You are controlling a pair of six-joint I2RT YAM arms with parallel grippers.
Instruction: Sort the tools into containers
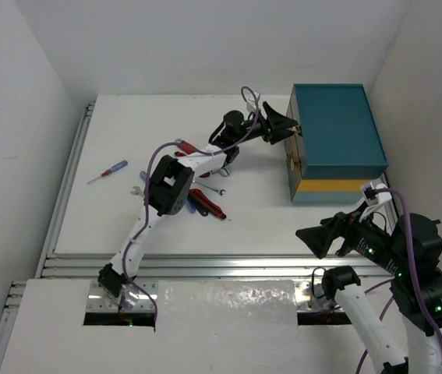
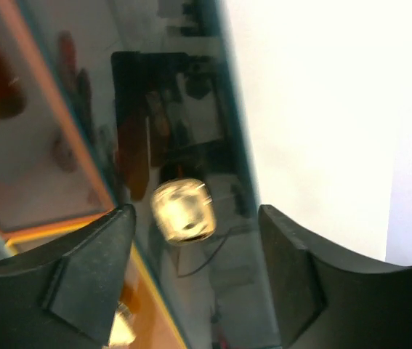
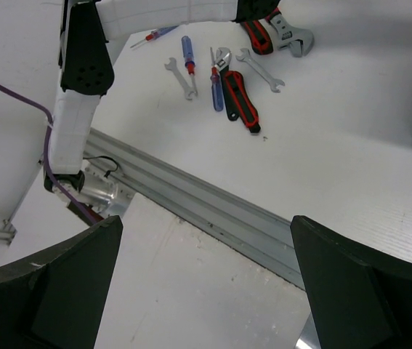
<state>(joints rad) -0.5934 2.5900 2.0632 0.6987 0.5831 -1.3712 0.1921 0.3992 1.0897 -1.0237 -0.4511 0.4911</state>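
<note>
Box at the table's far right. Left gripper against its left face, at a latch. Tools clustered left of the box; one screwdriver apart, further left. Right gripper near the front edge.

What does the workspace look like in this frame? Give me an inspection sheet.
Surface: white table with a metal rail along its near edge.
Job's things: teal box at the right, drawers shut; wrenches, spanners and screwdrivers loose at mid-table; one screwdriver apart at the left.
Clutter: nothing seen.
Grippers: left gripper open at the box front, a brass latch between its fingers; right gripper open, over the near edge, holding nothing.
Cables: purple cables run along both arms.
Surroundings: white walls on three sides.
</note>
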